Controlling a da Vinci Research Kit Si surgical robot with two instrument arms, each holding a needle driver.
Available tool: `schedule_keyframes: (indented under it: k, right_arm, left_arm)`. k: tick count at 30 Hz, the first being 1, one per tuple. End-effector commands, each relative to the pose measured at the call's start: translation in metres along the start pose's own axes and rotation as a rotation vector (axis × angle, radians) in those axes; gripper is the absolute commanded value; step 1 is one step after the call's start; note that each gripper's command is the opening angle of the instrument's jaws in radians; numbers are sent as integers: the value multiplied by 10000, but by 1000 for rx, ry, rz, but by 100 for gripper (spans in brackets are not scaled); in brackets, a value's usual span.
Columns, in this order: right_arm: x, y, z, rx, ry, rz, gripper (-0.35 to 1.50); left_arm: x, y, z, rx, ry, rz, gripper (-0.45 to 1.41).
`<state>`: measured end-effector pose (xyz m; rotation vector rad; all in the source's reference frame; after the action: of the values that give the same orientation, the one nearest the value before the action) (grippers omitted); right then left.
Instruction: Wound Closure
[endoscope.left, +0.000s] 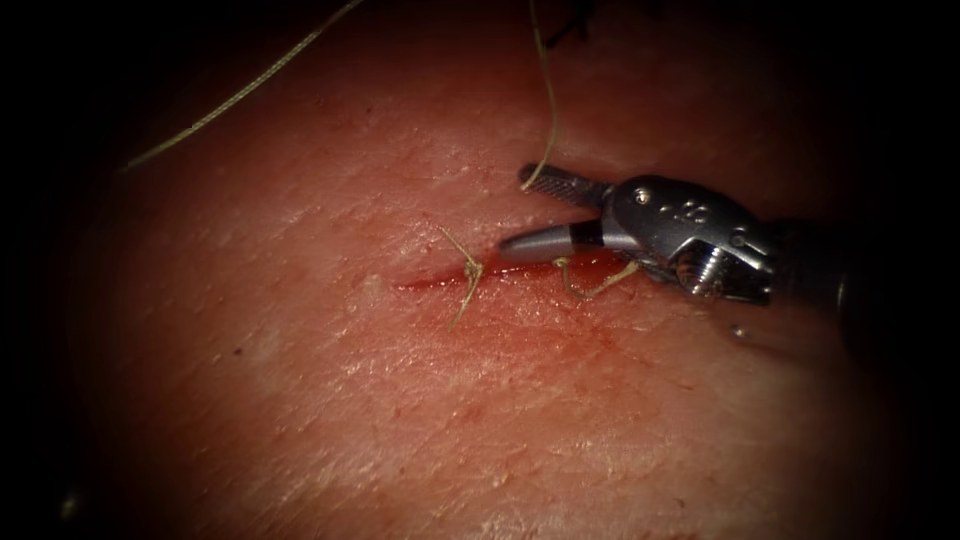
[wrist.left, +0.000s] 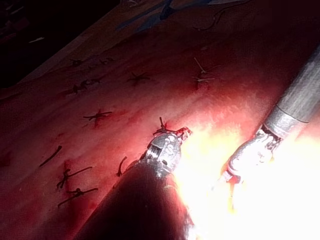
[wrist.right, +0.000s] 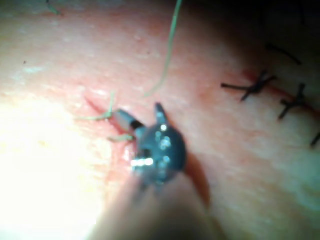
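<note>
The right arm's tool (endoscope.left: 520, 210) comes in from 3 o'clock in the endoscope view and lies low over the tissue (endoscope.left: 400, 400), its 2 jaws spread wide apart and gripping nothing. The upper, ridged jaw points toward 10 o'clock; the lower, smooth jaw points toward 9 o'clock along the cut (endoscope.left: 440, 282). The free end of a long thread (endoscope.left: 548, 100) hangs down from 12 o'clock and ends just at the tip of the upper jaw, without being clamped. A 2nd strand (endoscope.left: 240, 95) crosses the tissue near 11 o'clock. On the cut sits a tied stitch (endoscope.left: 468, 272) with short cut ends, and another knot with short ends (endoscope.left: 590, 288) lies just below the lower jaw. Red fluid (endoscope.left: 590, 262) marks the cut.

In the left wrist view, the left arm's tool (wrist.left: 172, 136) hovers over dark older stitches (wrist.left: 97, 116); I cannot tell how its jaws stand. The needle cannot be made out.
</note>
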<state>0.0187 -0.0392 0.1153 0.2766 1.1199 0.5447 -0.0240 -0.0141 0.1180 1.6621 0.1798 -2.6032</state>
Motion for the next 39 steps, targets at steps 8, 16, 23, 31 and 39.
schedule_keyframes:
  k: [8,16,23,31,39]
  right_arm:
    - [-2,0,7,8,-3,-2,148]
    - [-5,10,-26,-13,-10,-3,148]
    - [-4,20,-85,-64,0,22,148]
    - [-2,19,-144,-119,-1,35,148]
    - [-8,13,-151,-119,-1,22,148]
  left_arm:
    - [-3,-5,7,7,0,3,-45]
    - [-29,-6,-20,17,-19,15,-45]
    - [-86,-8,-26,66,-57,-22,-45]
    - [-168,16,15,93,-63,-131,-28]
    - [-201,45,30,63,-48,-239,76]
